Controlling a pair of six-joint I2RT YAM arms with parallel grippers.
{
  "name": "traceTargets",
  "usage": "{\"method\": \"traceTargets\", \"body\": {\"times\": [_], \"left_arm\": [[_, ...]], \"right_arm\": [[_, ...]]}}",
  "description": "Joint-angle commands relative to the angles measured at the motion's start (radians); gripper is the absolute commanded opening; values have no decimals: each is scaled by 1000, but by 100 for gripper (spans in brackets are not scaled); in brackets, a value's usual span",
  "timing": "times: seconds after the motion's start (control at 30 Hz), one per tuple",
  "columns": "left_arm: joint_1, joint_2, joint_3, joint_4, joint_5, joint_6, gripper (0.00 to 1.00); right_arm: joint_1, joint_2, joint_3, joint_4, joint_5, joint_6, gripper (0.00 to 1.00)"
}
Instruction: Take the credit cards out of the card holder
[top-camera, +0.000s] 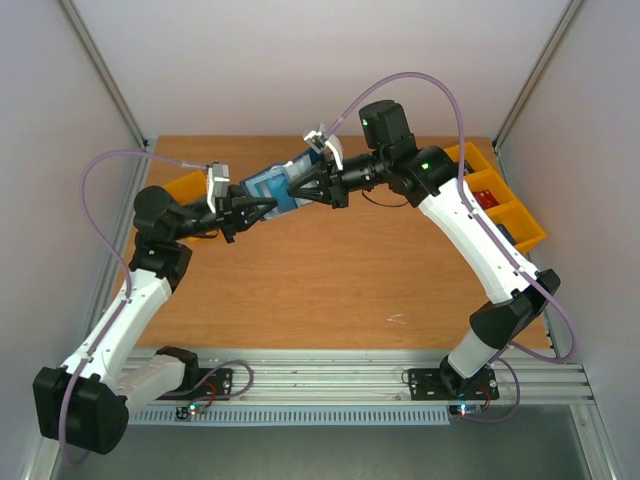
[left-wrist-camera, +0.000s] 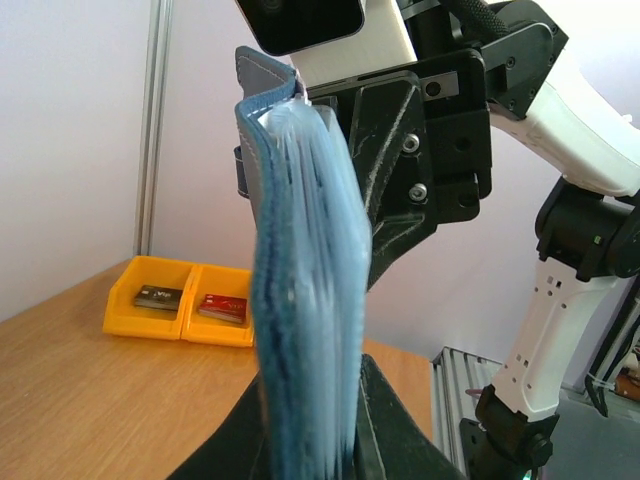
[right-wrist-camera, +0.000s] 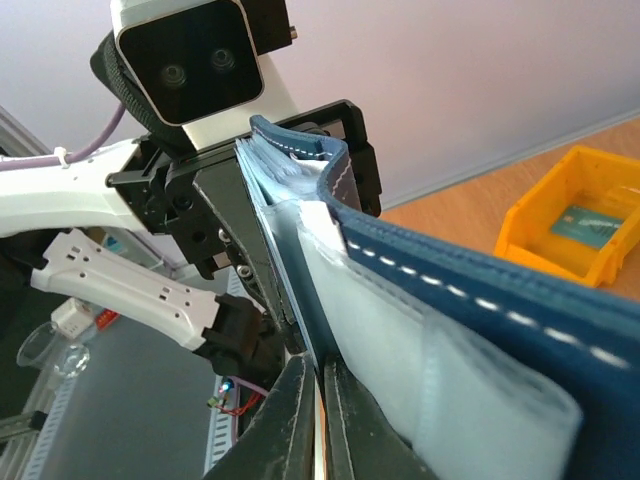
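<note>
Currently the card holder (top-camera: 272, 186) is up in the air over the far side of the table (top-camera: 330, 290), left of centre, strung btw both arms. L gripper (top-camera: 268, 205) is clamped tight on one end of it. In L wrist view the holder stands on edge, navy cover to the left, pale blue sleeves fanned to the right, w/ the black fingers (left-wrist-camera: 400, 445) squeezing its lower end from both sides. The snap tab (left-wrist-camera: 262, 75) sticks up at the top.

R gripper (top-camera: 298, 187) meets the opposite end. Its jaws are pressed almost together, tips at the edge of a translucent sleeve (right-wrist-camera: 430, 400) inside the open cover. Can't tell if a card or sleeve edge is nipped btw them.

Yellow bins (top-camera: 505, 200) sit along the table's right edge, w/ a red credit card (left-wrist-camera: 222, 307) in one compartment and a dark credit card (left-wrist-camera: 158, 296) in the next. In R wrist view another yellow bin (right-wrist-camera: 540, 215) holds a teal card (right-wrist-camera: 590, 222).
</note>
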Motion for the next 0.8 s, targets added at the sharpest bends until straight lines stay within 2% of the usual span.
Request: {"method": "traceTargets", "body": {"times": [0.0, 0.07, 0.2, 0.4, 0.53, 0.77], "left_arm": [[-36, -19, -12, 61, 46, -7, 0], [-36, -25, -21, 68, 35, -5, 1], [-36, -37, -38, 66, 21, -11, 14], [-37, -43, -59, 70, 2, -35, 22], [-35, -47, -61, 67, 3, -37, 31], [-35, -42, -62, 69, 0, -40, 31]], "right_arm": [[32, 17, 18, 9, -68, -24, 1], [23, 14, 12, -2, -65, -25, 1], [6, -4, -5, -14, -62, -25, 1], [-14, -27, -18, -8, -65, -25, 1], [-29, -27, -16, -19, -68, -30, 1], [-39, -19, 6, -76, -76, -64, 1]]}}
